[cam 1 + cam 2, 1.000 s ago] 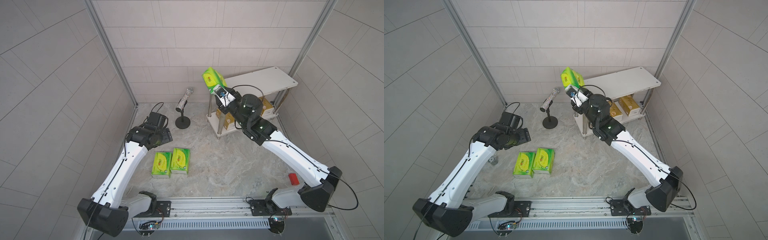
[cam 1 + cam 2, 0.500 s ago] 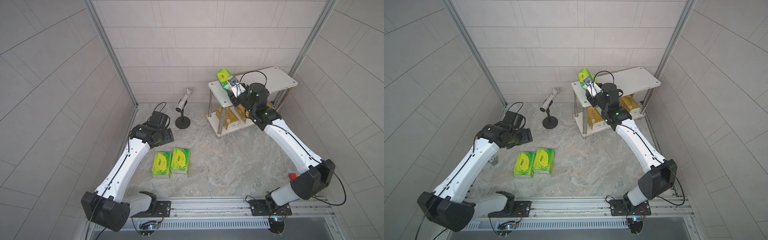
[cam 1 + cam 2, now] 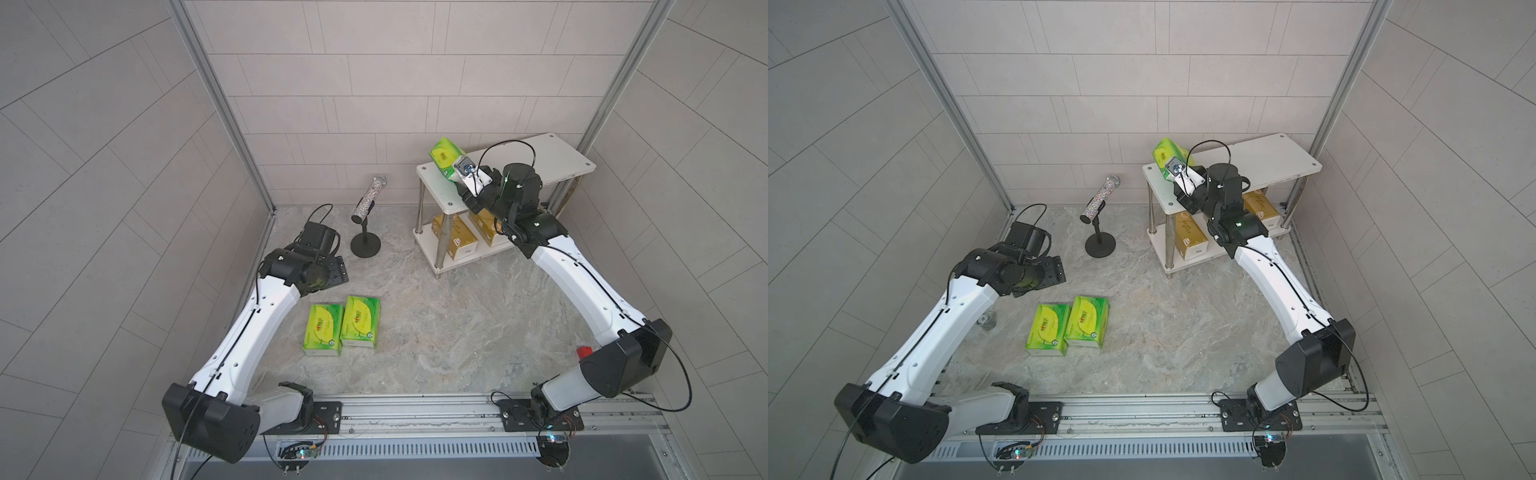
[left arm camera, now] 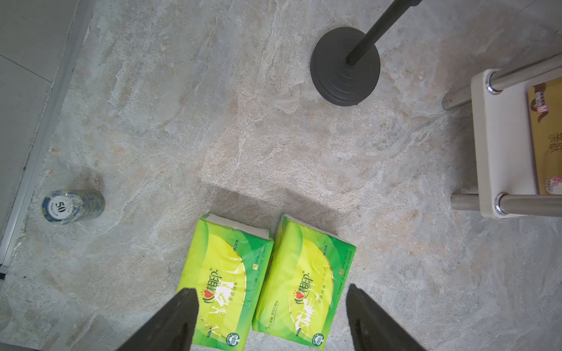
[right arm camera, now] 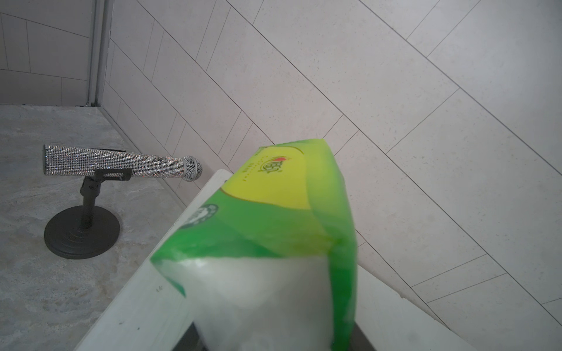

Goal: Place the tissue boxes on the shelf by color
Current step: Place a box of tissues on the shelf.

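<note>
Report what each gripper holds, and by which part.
The right gripper holds a green tissue pack by one short end. The left gripper is open, holding nothing.

A green pack (image 4: 223,273) lies touching a second green pack (image 4: 307,279), with the left gripper (image 4: 270,290) spread wide over both. Around them are a chip stack (image 4: 73,206), a stand base (image 4: 345,65) and the shelf (image 4: 501,146), which holds a gold pack (image 4: 547,136).

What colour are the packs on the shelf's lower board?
Gold; the packs show best in a top view.

Gold packs (image 3: 455,239) sit on the shelf's (image 3: 561,160) lower tier; one green pack (image 3: 442,153) tilts over its top; two others (image 3: 323,330) lie together.
</note>
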Robot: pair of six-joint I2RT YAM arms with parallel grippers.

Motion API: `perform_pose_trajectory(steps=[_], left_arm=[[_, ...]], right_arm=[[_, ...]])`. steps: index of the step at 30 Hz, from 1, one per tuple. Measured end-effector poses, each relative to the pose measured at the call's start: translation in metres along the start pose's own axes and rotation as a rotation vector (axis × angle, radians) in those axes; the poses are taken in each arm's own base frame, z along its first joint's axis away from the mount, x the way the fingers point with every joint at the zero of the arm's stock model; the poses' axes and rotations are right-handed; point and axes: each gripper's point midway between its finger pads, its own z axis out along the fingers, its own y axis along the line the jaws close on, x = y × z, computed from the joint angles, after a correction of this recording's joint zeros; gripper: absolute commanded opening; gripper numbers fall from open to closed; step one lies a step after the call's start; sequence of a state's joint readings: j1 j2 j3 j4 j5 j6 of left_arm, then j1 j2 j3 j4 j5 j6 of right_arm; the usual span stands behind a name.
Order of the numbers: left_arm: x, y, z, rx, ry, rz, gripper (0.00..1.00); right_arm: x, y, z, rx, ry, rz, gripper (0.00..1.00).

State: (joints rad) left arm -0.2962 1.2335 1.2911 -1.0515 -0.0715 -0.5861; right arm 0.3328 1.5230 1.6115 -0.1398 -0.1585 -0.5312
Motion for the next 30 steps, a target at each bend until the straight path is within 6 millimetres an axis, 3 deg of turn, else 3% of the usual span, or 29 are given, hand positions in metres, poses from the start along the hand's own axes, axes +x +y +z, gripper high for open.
perform_pose_trajectory(steps=[20,30], left_arm=[[0.000,-0.001,-0.001,0.005,0.001,-0.007,0.84],[0.001,-0.002,-0.004,0.018,-0.005,-0.012,0.84]], right_arm=[[0.023,-0.003,-0.009,-0.021,0.088,-0.119,0.71],[0.026,-0.004,-0.013,-0.023,0.112,-0.147,0.57]])
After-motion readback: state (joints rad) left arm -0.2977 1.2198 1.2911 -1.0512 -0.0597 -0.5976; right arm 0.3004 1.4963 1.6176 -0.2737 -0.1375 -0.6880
